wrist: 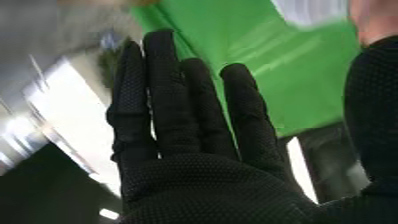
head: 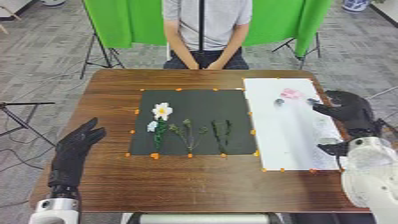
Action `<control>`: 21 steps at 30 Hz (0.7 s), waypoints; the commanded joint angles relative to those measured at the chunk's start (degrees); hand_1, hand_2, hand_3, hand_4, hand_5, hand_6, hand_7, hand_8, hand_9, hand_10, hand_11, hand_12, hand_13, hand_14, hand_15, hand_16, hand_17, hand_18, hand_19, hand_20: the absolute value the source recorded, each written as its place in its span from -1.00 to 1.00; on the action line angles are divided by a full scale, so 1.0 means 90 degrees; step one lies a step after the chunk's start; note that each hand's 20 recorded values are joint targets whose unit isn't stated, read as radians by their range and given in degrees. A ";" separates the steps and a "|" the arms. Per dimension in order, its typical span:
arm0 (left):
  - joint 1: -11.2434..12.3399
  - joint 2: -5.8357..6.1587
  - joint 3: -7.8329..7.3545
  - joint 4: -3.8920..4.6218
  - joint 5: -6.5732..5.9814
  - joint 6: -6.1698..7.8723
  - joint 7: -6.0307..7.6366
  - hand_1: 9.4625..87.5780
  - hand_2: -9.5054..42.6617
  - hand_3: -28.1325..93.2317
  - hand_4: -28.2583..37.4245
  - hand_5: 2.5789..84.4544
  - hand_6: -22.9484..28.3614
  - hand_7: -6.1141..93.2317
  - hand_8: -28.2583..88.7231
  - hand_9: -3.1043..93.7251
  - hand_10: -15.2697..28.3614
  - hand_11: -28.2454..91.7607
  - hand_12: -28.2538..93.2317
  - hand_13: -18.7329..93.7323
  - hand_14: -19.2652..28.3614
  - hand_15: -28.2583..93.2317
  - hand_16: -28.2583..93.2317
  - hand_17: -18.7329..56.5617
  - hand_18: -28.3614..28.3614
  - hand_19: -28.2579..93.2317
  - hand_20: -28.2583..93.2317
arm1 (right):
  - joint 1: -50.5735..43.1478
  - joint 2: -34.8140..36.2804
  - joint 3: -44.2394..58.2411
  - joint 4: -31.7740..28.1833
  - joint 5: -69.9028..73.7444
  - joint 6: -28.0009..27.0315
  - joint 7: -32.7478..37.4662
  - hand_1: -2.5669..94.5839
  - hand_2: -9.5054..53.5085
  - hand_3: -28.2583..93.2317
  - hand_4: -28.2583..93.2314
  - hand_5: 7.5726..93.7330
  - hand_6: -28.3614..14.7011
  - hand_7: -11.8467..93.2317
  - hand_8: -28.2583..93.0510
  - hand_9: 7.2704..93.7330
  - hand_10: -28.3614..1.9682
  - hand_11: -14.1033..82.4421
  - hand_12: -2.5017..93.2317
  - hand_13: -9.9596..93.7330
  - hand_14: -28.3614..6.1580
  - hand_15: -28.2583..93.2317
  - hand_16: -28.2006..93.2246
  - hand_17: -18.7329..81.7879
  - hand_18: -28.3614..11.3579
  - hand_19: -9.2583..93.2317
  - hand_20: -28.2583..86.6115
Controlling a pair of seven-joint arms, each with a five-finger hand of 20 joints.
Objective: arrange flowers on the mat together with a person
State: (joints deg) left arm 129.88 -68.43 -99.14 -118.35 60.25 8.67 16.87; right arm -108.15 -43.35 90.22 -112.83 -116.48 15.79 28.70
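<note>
Looks set for a pick of the pink flower (head: 290, 93), top right of frame on the white rectangular mat (head: 289, 135). Lies up and left of the black-gloved right hand (head: 354, 111), near it; far across the black square mat (head: 197, 102) from the black-gloved left hand (head: 75, 145). So likely right, reaching leftward. Both released, fingers straight, grasping nothing. Can't tell any long axis on the bloom.

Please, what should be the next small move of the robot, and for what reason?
Probably the right hand should move toward the pink flower: it lies on the white sheet near this hand, while the white flower lies on the black mat.
</note>
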 commanded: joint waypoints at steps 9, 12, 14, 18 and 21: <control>0.0159 -0.0052 -0.0039 -0.0041 -0.0049 0.0050 -0.0010 -0.58 -1.00 0.59 -1.00 0.05 0.14 -0.76 -0.61 0.06 0.35 -0.27 -0.36 0.02 0.52 -0.35 -0.52 -0.24 0.41 -0.50 -0.21 | 0.1742 0.0927 -0.1767 0.1521 -0.2107 -0.1850 0.0237 -0.42 -1.00 0.61 -0.87 -0.11 0.29 -0.53 -0.68 0.09 -0.17 -0.41 -0.56 0.34 -0.22 -0.14 -0.17 -0.02 -0.49 0.24 0.11; 0.0135 -0.0028 -0.0054 -0.0040 -0.0043 0.0038 -0.0019 -0.59 -1.00 0.58 -1.00 0.05 0.14 -0.76 -0.61 0.06 0.35 -0.27 -0.36 0.02 0.53 -0.35 -0.52 -0.24 0.41 -0.50 -0.21 | 0.1842 0.0925 -0.1918 0.1671 -0.1954 -0.1907 0.0214 -0.38 -1.00 0.60 -0.88 -0.03 0.31 -0.52 -0.69 0.23 -0.15 -0.38 -0.57 0.46 -0.11 -0.14 -0.19 0.09 -0.46 0.26 0.10; 0.0135 -0.0025 -0.0060 -0.0044 -0.0054 0.0055 -0.0017 -0.58 -1.00 0.58 -0.99 0.05 0.14 -0.76 -0.61 0.06 0.35 -0.27 -0.36 0.02 0.52 -0.35 -0.53 -0.24 0.41 -0.50 -0.21 | 0.1886 0.0921 -0.2016 0.1748 -0.1945 -0.1912 0.0217 -0.35 -1.00 0.59 -0.88 0.03 0.33 -0.51 -0.69 0.35 -0.15 -0.37 -0.57 0.56 -0.04 -0.13 -0.19 0.17 -0.45 0.32 0.10; 0.0133 -0.0024 -0.0046 -0.0040 -0.0045 0.0027 -0.0035 -0.59 -1.00 0.59 -0.99 0.05 0.14 -0.76 -0.61 0.05 0.36 -0.27 -0.36 0.02 0.52 -0.35 -0.53 -0.24 0.41 -0.50 -0.21 | 0.1913 0.0912 -0.2169 0.1832 -0.2073 -0.2074 0.0298 -0.30 -1.00 0.57 -0.88 0.06 0.36 -0.50 -0.69 0.43 -0.10 -0.37 -0.57 0.68 0.08 -0.11 -0.17 0.26 -0.42 0.41 0.10; 0.0139 -0.0028 -0.0045 -0.0043 -0.0044 0.0038 -0.0047 -0.59 -1.00 0.59 -0.99 0.05 0.14 -0.76 -0.61 0.05 0.35 -0.27 -0.36 0.02 0.52 -0.35 -0.52 -0.24 0.41 -0.50 -0.21 | 0.1907 0.0900 -0.2240 0.1858 -0.2061 -0.2121 0.0318 -0.27 -1.00 0.57 -0.88 0.08 0.39 -0.49 -0.70 0.49 -0.06 -0.37 -0.56 0.76 0.18 -0.09 -0.15 0.33 -0.38 0.51 0.07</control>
State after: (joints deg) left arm 130.47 -68.47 -99.46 -118.65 60.06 8.77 16.92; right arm -90.83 -35.40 71.25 -96.79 -134.02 -1.81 30.96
